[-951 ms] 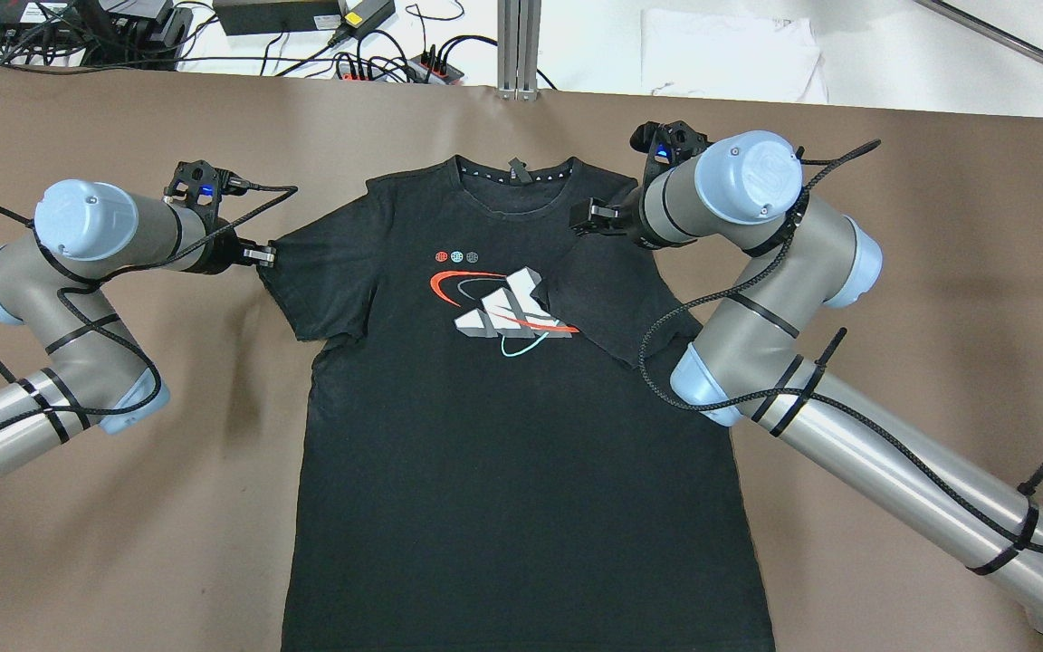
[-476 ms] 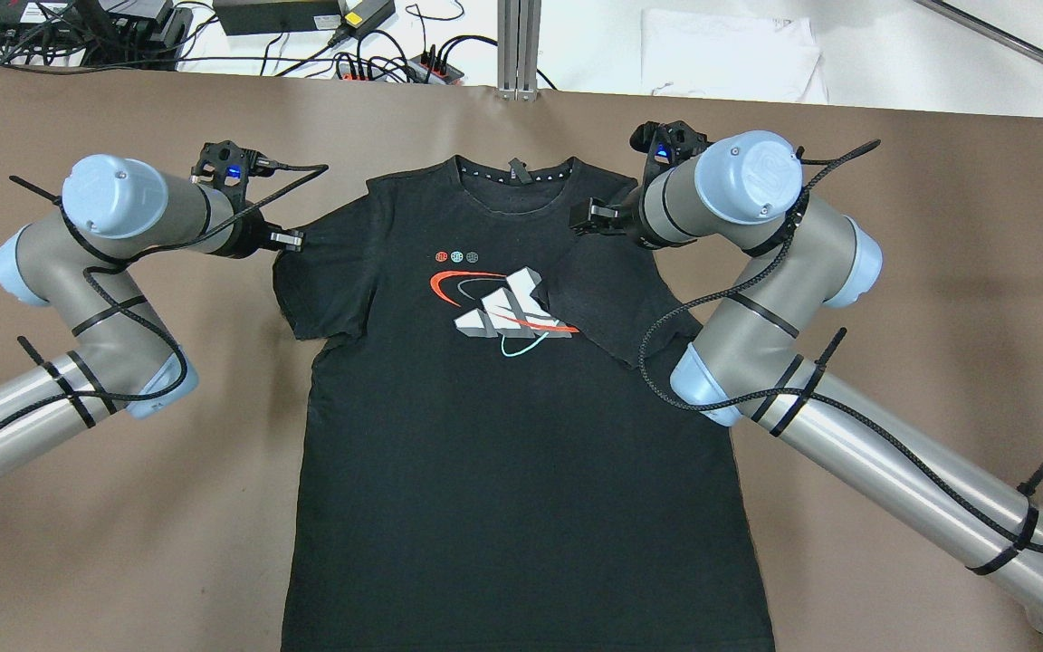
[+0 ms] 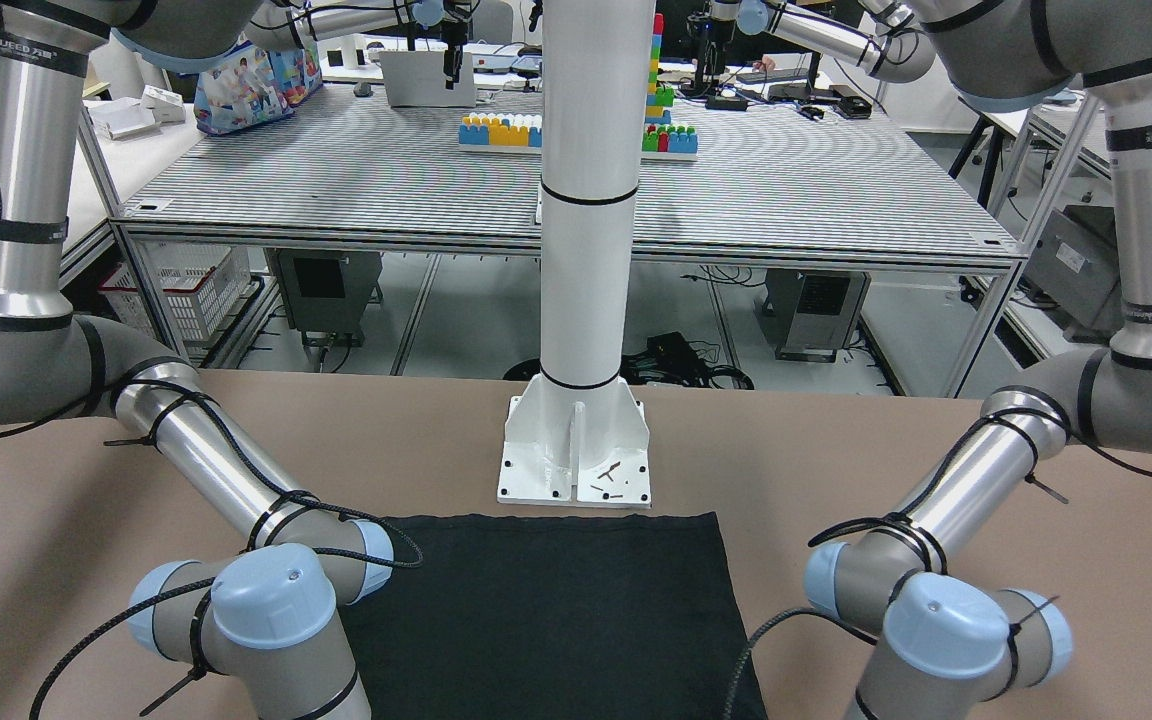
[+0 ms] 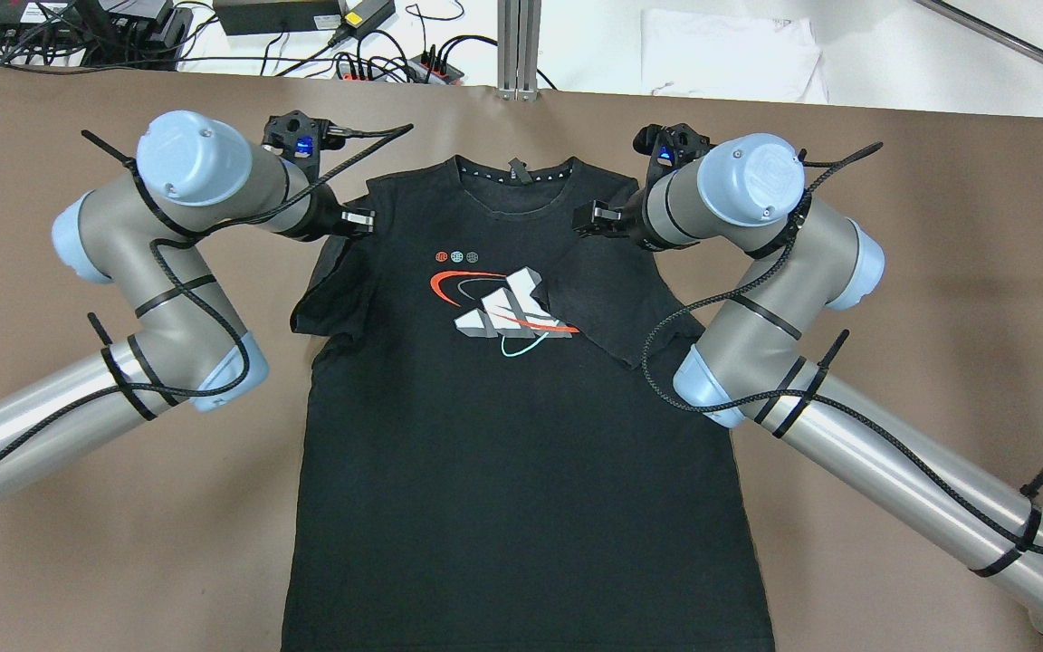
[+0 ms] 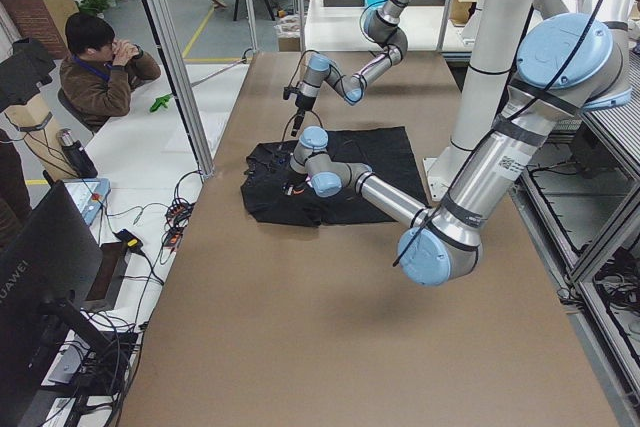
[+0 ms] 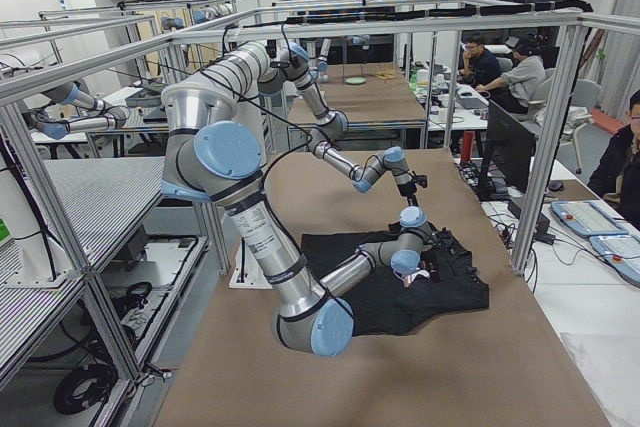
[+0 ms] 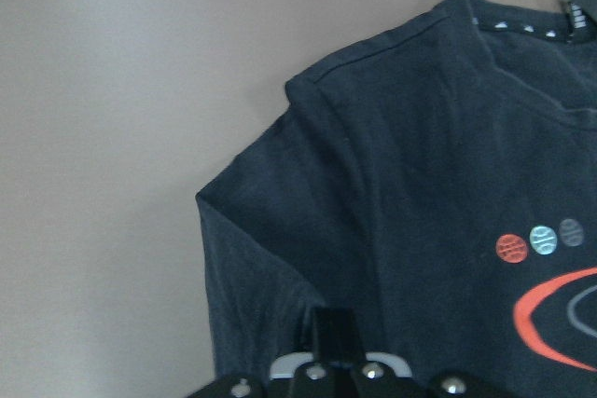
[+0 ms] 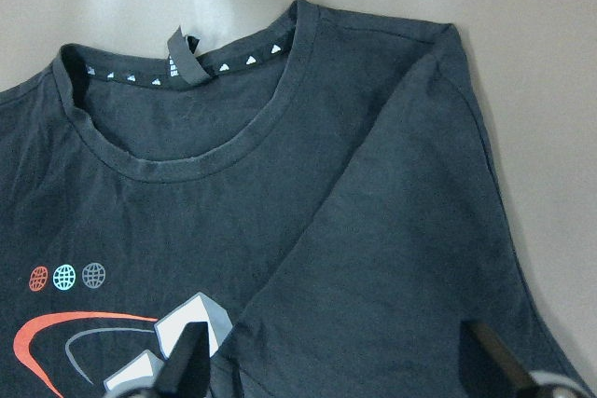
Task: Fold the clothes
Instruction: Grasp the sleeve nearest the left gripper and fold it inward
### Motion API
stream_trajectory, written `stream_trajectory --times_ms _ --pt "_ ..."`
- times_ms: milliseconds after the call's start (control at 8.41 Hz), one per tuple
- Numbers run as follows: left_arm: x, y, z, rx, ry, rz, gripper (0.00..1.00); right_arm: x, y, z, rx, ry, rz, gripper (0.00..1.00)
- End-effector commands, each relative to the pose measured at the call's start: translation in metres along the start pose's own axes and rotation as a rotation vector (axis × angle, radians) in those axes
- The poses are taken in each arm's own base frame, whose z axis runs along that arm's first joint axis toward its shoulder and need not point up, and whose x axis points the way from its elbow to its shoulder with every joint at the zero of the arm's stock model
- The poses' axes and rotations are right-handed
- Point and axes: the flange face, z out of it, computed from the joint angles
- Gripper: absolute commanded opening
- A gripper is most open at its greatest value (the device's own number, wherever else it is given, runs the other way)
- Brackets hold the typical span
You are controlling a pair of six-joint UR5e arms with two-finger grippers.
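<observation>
Black knit, soft and limp: your black T-shirt (image 4: 521, 453) lies print-up and flat on the brown table (image 4: 938, 272), with its collar (image 4: 514, 172) at the end farthest from the robot. Just to the left of the collar, your left gripper (image 4: 360, 220) looks pinched closed on the left sleeve (image 4: 327, 290), which is bunched and turned in toward the chest. Just to the right of the collar, your right gripper (image 4: 587, 220) hangs with its fingers (image 8: 191, 365) spread wide and gripping nothing, over the right sleeve (image 4: 612, 299) that lies folded across the chest. This cloth is light, so it should drape and drag rather than hold shape. I'd take it at hems and shoulder seams, where the fabric is doubled, and carry it low. A thin pinch could slip and let the fold sag.
</observation>
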Motion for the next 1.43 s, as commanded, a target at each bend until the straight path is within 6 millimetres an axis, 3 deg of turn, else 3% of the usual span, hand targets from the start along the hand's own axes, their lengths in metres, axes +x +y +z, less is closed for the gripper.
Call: stream_trajectory --times_ms 0,238,714,832,951,1308 --pt "0.105 -0.017 0.008 -0.006 0.043 -0.088 0.0 0.003 0.001 0.002 -0.002 0.005 0.001 0.94" --pt "0.158 -0.027 0.04 0.013 0.0 -0.106 0.0 0.005 0.001 0.003 -0.002 0.009 0.0 0.94" --pt "0.157 -0.03 0.05 0.019 -0.015 -0.103 0.0 0.012 0.002 0.006 -0.002 0.02 0.0 0.94" --pt "0.157 -0.03 0.05 0.022 -0.017 -0.101 0.4 0.012 0.002 0.006 -0.002 0.02 -0.006 0.94" --pt "0.156 -0.03 0.05 0.022 -0.017 -0.099 0.94 0.012 0.001 0.006 0.0 0.02 -0.007 0.94" --pt "0.16 -0.036 0.038 0.038 0.002 -0.098 0.99 0.013 -0.005 0.001 0.0 0.016 0.008 0.94"
